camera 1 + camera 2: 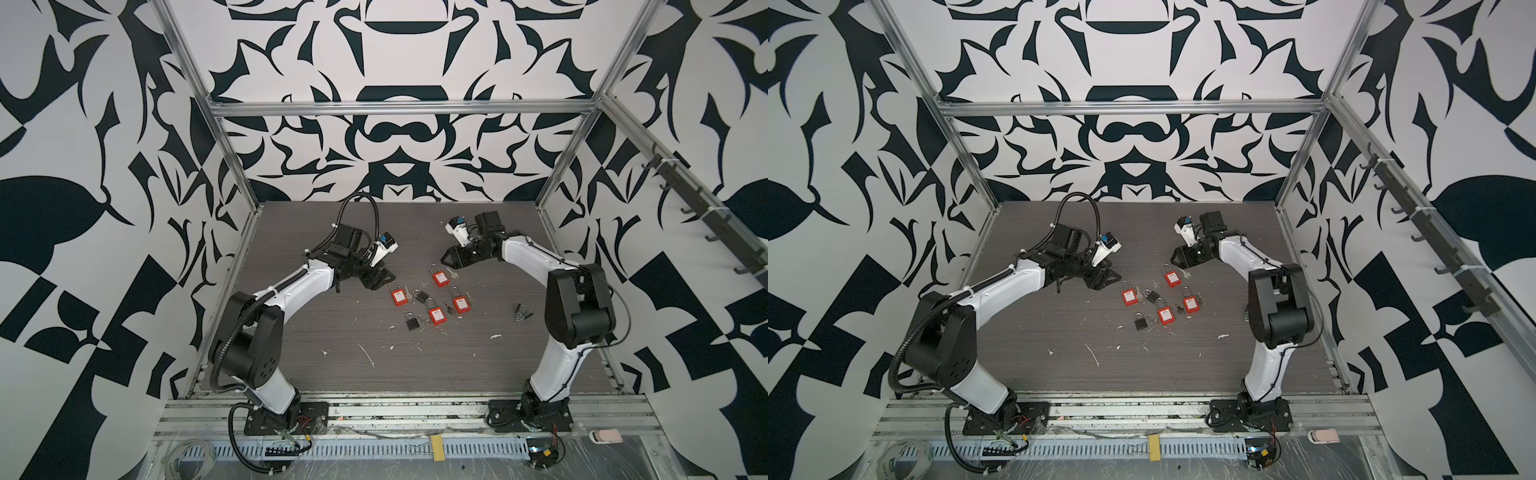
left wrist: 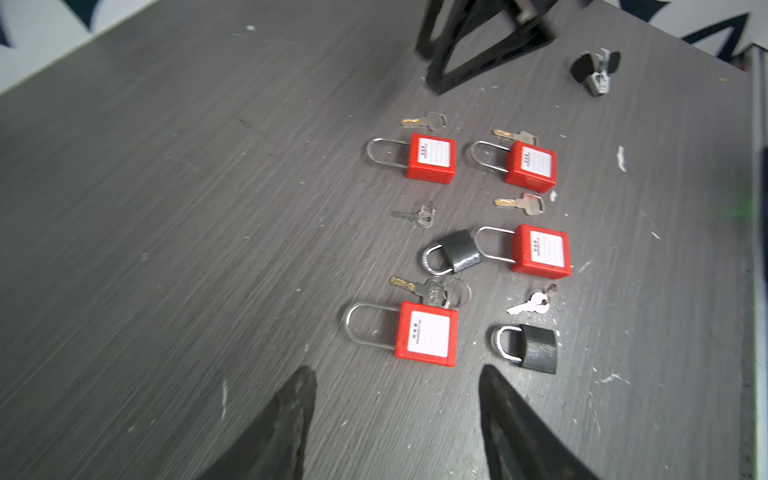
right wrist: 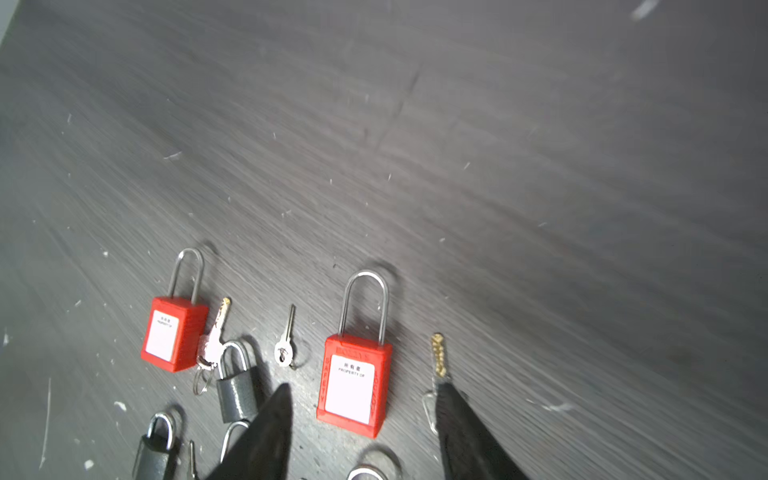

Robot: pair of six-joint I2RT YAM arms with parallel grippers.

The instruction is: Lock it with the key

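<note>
Glossy red plastic padlocks point(image 2: 430, 163) with shiny metal shackles point(image 2: 388, 141) lie on the matt wood-grained tabletop point(image 2: 166, 208).

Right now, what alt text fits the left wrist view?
Four red padlocks and two dark padlocks lie flat among loose keys on a grey table, just ahead of the open, empty left end effector.

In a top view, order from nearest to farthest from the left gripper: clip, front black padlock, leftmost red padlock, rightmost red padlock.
1. Leftmost red padlock, right beside the left gripper.
2. Front black padlock, nearer the robot bases.
3. Rightmost red padlock, across the cluster.
4. Clip, alone, far to the right.
</note>
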